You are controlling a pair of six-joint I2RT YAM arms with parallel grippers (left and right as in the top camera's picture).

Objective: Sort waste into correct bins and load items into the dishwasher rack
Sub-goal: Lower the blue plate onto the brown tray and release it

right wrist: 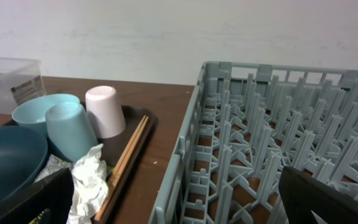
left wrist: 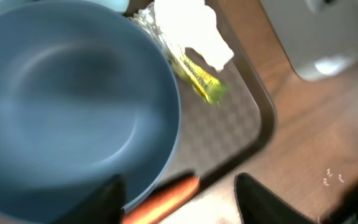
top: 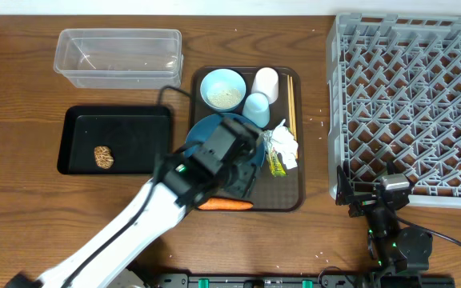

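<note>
Orange carrot flat beneath the left gripper's parted fingers, at the dark blue dish rim. Crumpled white paper and yellow-green wrapper just ahead. Brown lump in black tray, well off left.

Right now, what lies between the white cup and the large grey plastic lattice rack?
Wooden chopsticks, lying along the brown tray's right side, seen in the overhead view.

left arm: long white link, black joint housings, small green light near the wrist
left fingers: plain matte black, blocky
right arm: black and compact, grey camera block on top, green lights, thin black cable at its right
right fingers: flat black slabs
</note>
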